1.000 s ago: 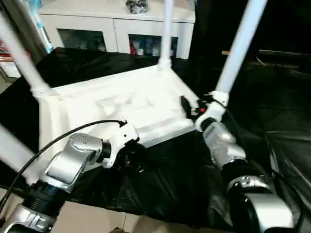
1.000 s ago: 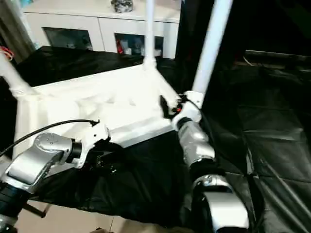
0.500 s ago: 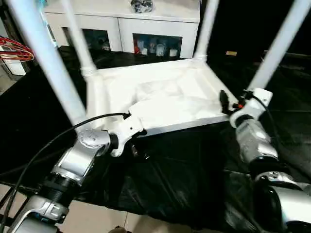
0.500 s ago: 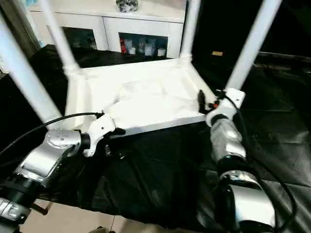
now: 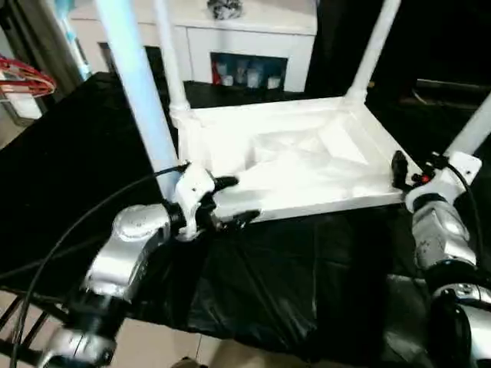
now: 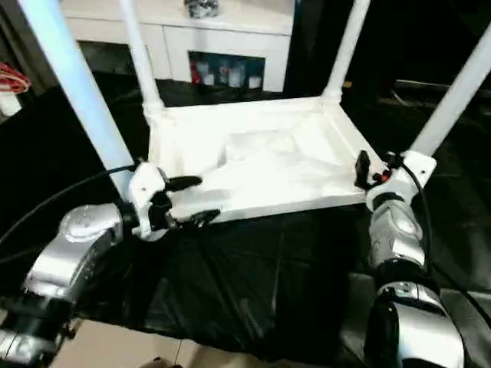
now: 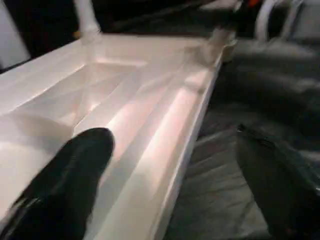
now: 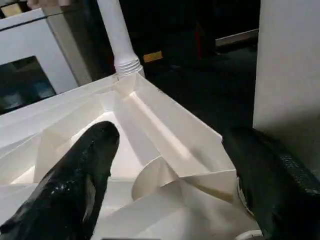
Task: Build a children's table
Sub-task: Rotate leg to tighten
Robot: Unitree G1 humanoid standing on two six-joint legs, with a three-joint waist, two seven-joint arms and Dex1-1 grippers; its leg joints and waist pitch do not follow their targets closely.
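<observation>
Upturned children's table (image 5: 307, 165) on black sheet (image 5: 291, 268) — open-fingered left gripper (image 5: 234, 201) at its near rim

White plastic table (image 5: 307, 165) lies upside down on black sheeting; ribbed underside faces up; four tapered legs (image 5: 138, 100) stand upright from the corner sockets, one at each corner; near edge sits well back from the sheeting's front.

Upturned table (image 5: 307, 165) before cabinet (image 5: 230, 31), legs up

Left claw (image 5: 233, 201) now straddles the table (image 5: 307, 165) rim
</observation>
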